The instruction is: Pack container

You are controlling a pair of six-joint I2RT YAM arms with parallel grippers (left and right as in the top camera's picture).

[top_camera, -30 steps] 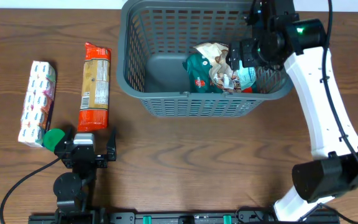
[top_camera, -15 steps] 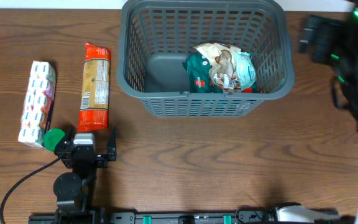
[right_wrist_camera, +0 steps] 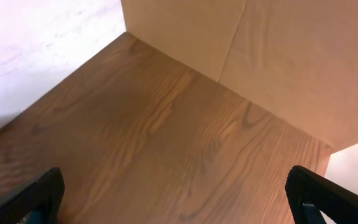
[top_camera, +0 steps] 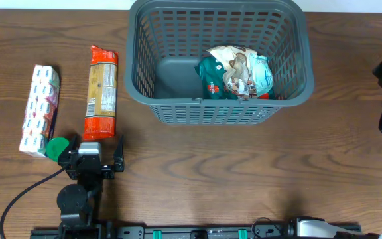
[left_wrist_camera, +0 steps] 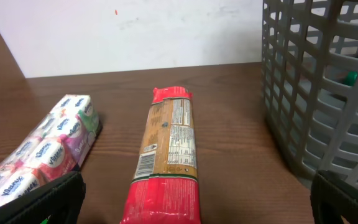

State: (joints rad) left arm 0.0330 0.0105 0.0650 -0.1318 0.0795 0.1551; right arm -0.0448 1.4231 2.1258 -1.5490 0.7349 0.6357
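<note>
The container (top_camera: 211,111) sits at the far edge of the tabletop (top_camera: 244,172), about midway along it, upright, with its open top facing up. Its slotted wall (left_wrist_camera: 328,93) fills the right side of the left wrist view. Inside, toward its right half, lie crumpled snack packets: a green one (top_camera: 212,81) and a white-and-teal one (top_camera: 249,66), touching each other (more may lie under them, I cannot tell). The left part of its base is bare.

Left of the container, near but apart from it, a biscuit pack (top_camera: 101,93) lies flat, its long side running from the far edge toward the front. Further left, just beside it and closer to the left edge, lies a tissue pack (top_camera: 40,109), roughly parallel.

The left gripper (top_camera: 90,149) rests near the front-left corner. Its jaws are spread wide and grip nothing; the pack's red near end lies just ahead of them.

The right gripper (right_wrist_camera: 178,199) is at the right edge, well apart from the container, over bare wood beside a beige panel (right_wrist_camera: 278,56). Its jaws also stand wide apart and empty.
</note>
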